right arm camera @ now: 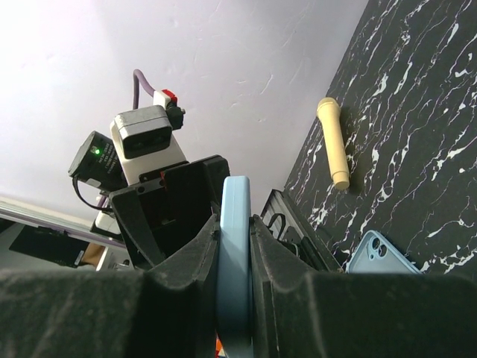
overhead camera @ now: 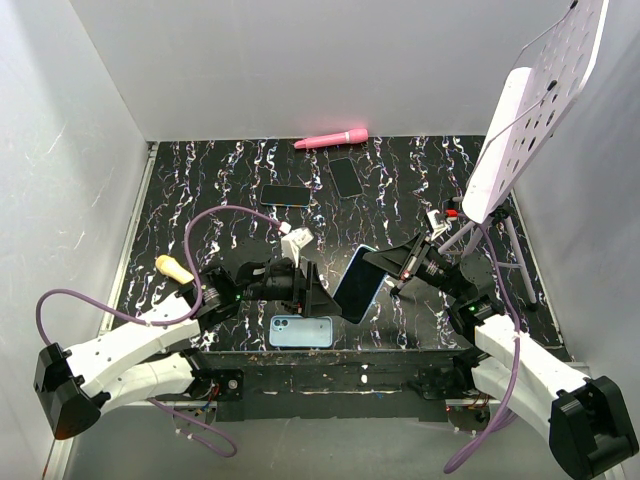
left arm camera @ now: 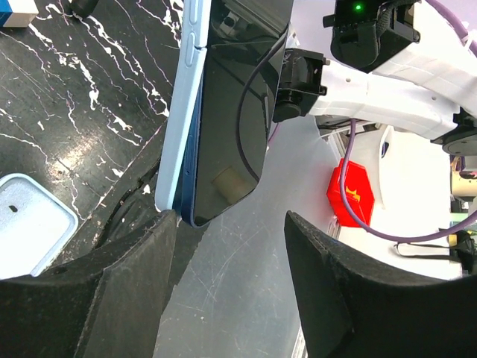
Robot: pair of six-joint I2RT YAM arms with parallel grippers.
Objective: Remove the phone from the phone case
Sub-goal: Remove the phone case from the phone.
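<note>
Counter point(overhead camera: 420, 200): black, white-veined. The work is above its near edge, about midway along.

Right end effector point(overhead camera: 380, 265): clamped narrow on the upper part of the phone point(overhead camera: 358, 287) and holding it clear of the counter, tilted.

Left end effector point(left arm camera: 229, 220): about half wide and gripping nothing. One finger point(left arm camera: 112, 298) sits just beside the phone's lower corner, and the other stands apart from it.

Phone: glass faces the left wrist camera. The pale blue case point(left arm camera: 182, 97) covers its back and side. A darker blue rim shows between shell and glass, so the phone appears still seated.

Flat pale blue item point(overhead camera: 301, 331): lies at the near edge below the phone. I cannot tell whether it is a spare case or a handset.

Finding: lifted and presented, but separation is not done. Left to do: free a corner, then peel the case off.
</note>
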